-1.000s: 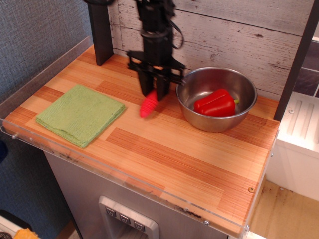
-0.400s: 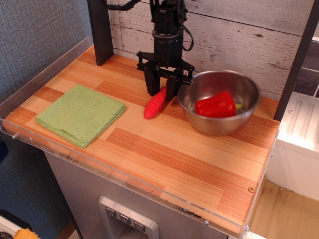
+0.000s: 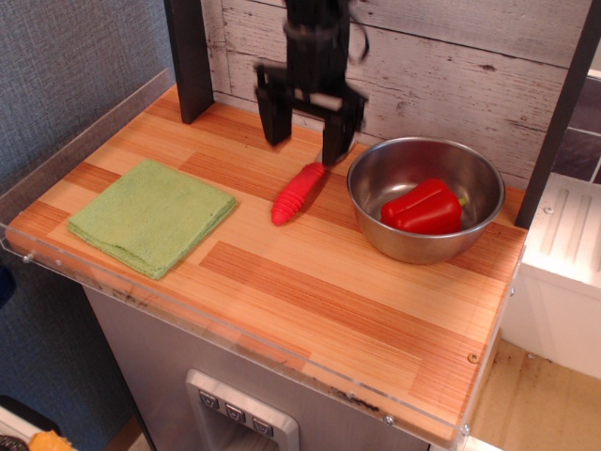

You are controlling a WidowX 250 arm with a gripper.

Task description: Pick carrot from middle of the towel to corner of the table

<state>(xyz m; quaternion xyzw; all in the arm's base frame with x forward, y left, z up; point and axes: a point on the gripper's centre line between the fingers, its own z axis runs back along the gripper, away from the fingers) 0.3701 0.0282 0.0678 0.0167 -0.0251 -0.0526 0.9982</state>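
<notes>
**Carrot on bare wood, gripper spread above it**

We note the carrot (image 3: 297, 194) lying flat on the table (image 3: 310, 291), between the towel (image 3: 150, 216) and the bowl (image 3: 427, 207). It lies on a slant — blunt red end toward the near left, the other end pointing far right, toward the wall. It rests on the planks alone, clear of the cloth, and just beside the bowl's left rim without touching it, as far as we can tell.

The gripper (image 3: 308, 127) hangs above the carrot's far end, its two dark fingers (image 3: 274, 117) pointing down and spread wide, nothing between them. The right finger's tip looks very near the carrot's far end; whether it touches we cannot tell — the arm is a little blurred.

The towel sits on the left part of the table, folded square, light green, its near corner close to the table's clear plastic edge. The steel bowl stands at the far right, holding a red pepper (image 3: 427, 209) that lies near its middle.
</notes>
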